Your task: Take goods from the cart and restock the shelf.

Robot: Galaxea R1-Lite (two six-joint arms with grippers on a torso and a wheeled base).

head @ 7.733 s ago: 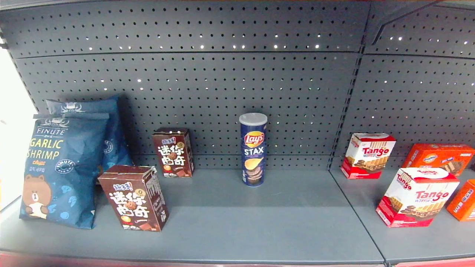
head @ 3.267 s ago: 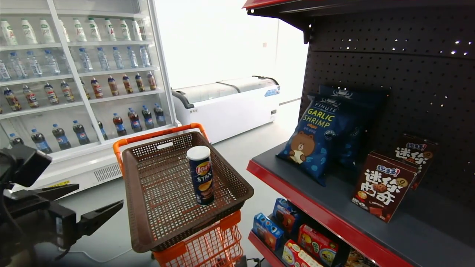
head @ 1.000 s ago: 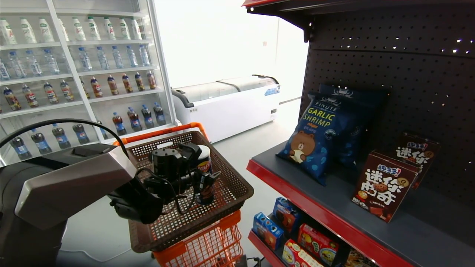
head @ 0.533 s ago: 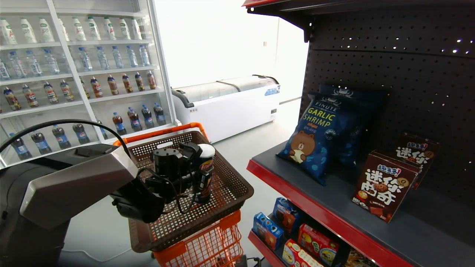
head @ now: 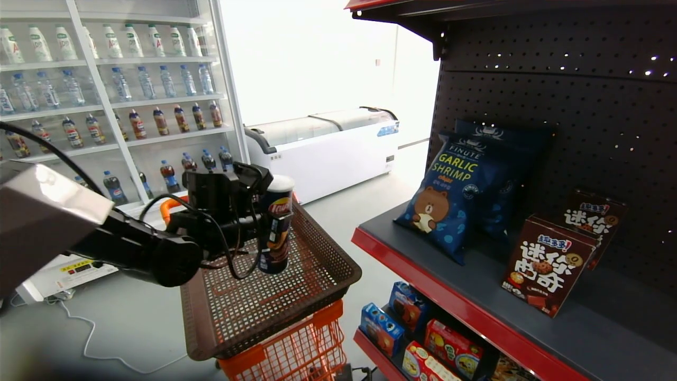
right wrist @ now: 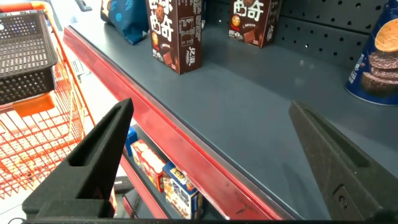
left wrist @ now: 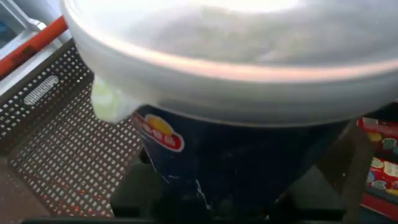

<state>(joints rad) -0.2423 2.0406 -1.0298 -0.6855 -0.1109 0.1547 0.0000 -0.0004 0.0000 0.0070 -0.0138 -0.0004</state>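
Item 1 — my left gripper, jaws clamped on the chip can, held above the cart basket floor. Item 2 — shelf: 1 matching can already stands there; this one not yet placed. My right gripper: jaws wide, empty.

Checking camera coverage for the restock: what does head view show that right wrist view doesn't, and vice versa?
Head view adds: left claw shut on a chips can, held over the cart basket; drinks cooler and chest freezer behind. Right wrist view adds: right claw, open, facing the shelf; a second can standing on it. Shared: shelf, brown boxes, blue snack bag, cart basket.
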